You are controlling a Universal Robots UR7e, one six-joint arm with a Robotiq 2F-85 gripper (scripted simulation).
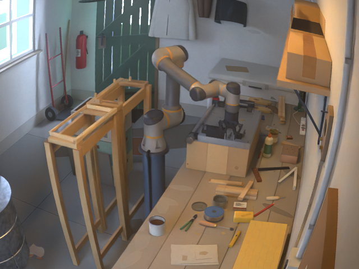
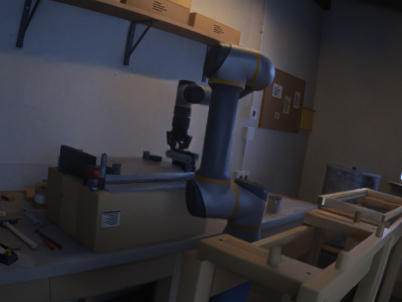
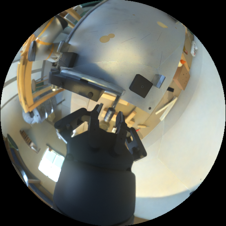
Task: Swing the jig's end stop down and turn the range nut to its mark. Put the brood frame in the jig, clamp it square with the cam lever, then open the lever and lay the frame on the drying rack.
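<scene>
On the workbench the grey-topped jig [image 1: 229,121] sits on its pale wooden box, with the dark end stop [image 3: 80,84] lying flat along the near edge. A small knurled metal nut [image 3: 109,115] sticks out from that edge on a thin rod. My gripper [image 3: 108,115] hangs straight down at the jig's near edge [image 1: 231,133], open, with the nut between its fingers and nothing held. A dark square block [image 3: 140,85] sits on the jig plate to the right of the stop. The brood frame [image 1: 82,124] lies on top of the tall wooden rack [image 1: 95,156] left of the arm.
Behind the jig stand a white wall, a grey cabinet top [image 1: 243,72] and a shelf with cardboard boxes [image 1: 307,58]. In front of the jig the bench holds wood offcuts [image 1: 236,189], a glue bottle [image 1: 268,144], tins, pliers and a yellow sheet [image 1: 262,246].
</scene>
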